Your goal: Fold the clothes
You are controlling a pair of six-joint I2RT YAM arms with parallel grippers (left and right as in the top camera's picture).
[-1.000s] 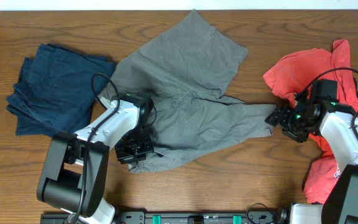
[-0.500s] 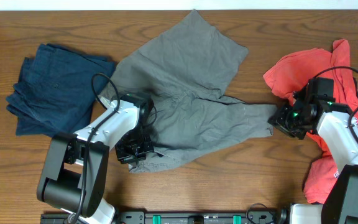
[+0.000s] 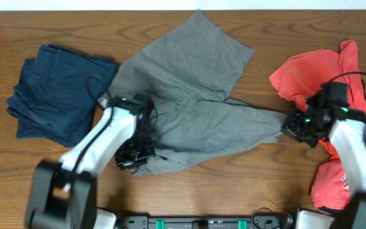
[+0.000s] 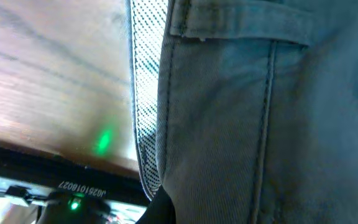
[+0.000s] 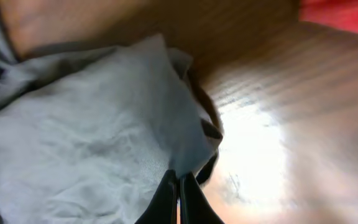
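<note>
- My left pincer (image 3: 135, 155) is nearest to me, at the low left end of the grey shorts (image 3: 196, 121), on the waistband (image 4: 229, 28). In its wrist view the cloth and the pale striped lining (image 4: 143, 93) fill the right side. Only a dark wedge of one finger shows, but this pincer is clamped shut.
- My right pincer (image 5: 179, 190) is at the opposite end, a little farther from me. Its two fingers are pressed together on the corner of the leg hem, with the cloth nipped between them.
- The shorts lie between my two pincers. The long axis of the near leg runs from the left pincer to the right and slightly away from me, up to the right pincer. Each arm is nearer to its own end.
- The far leg (image 3: 196, 54) spreads away from this line toward the back of the table (image 3: 265, 184), free of both pincers. I judge that carrying the held edge away from me would lay one leg onto the other.
- The cloth looks thin, soft and grey. It is fairly flat along the near leg and creased in the middle.
- The navy shorts (image 3: 56, 89) lie just beside, at the far left. The red T-shirt (image 3: 310, 73) lies crumpled at the right, partly under my right arm.
</note>
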